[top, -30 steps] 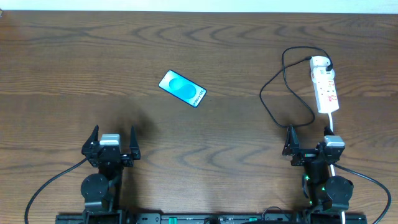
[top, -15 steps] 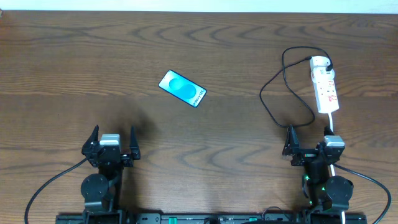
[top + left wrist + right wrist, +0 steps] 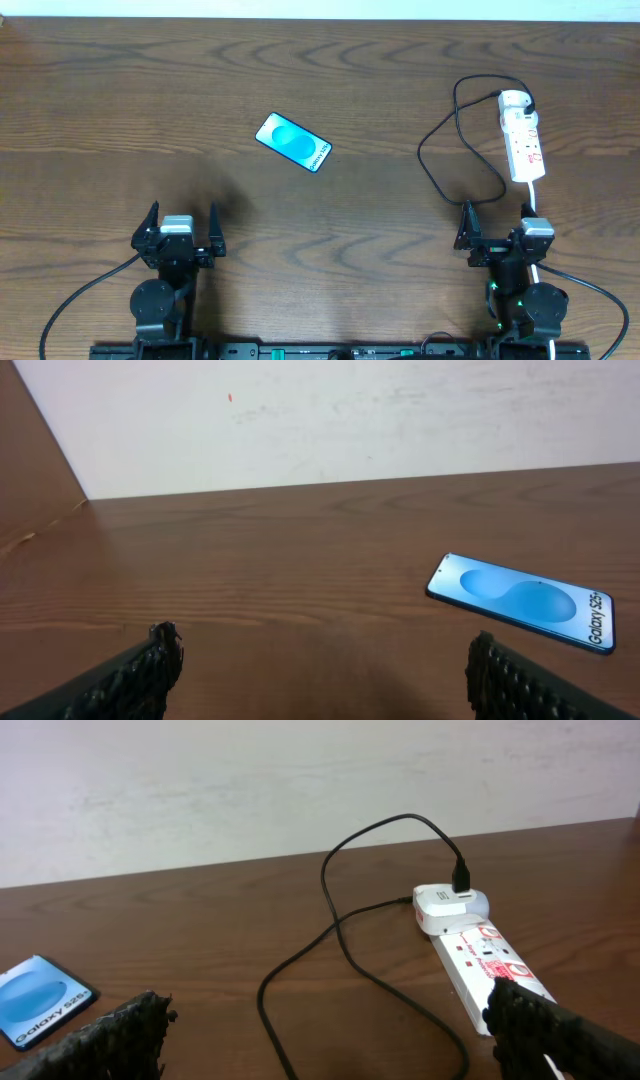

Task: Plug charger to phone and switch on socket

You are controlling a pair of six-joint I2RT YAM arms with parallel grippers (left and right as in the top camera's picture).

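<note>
Opening state, both arms parked at the near desk (image 3: 350, 70) edge. The left arm (image 3: 155, 298) and right arm (image 3: 530, 300) each show jaws spread wide and holding nothing.

Just ahead of the right jaws runs the near bend of the charger (image 3: 420, 152) cable. Its connector tip is too small to make out. The white plug end already sits in the far end of the socket (image 3: 522, 140).

The phone (image 3: 293, 142) lies screen-up, well apart from both, nearer the left arm.

Judged step: none begun. The next move calls for pinching the thin cable near its tip and carrying it across to the phone's port.

Count: one phone, one charger, one socket, two arms.
</note>
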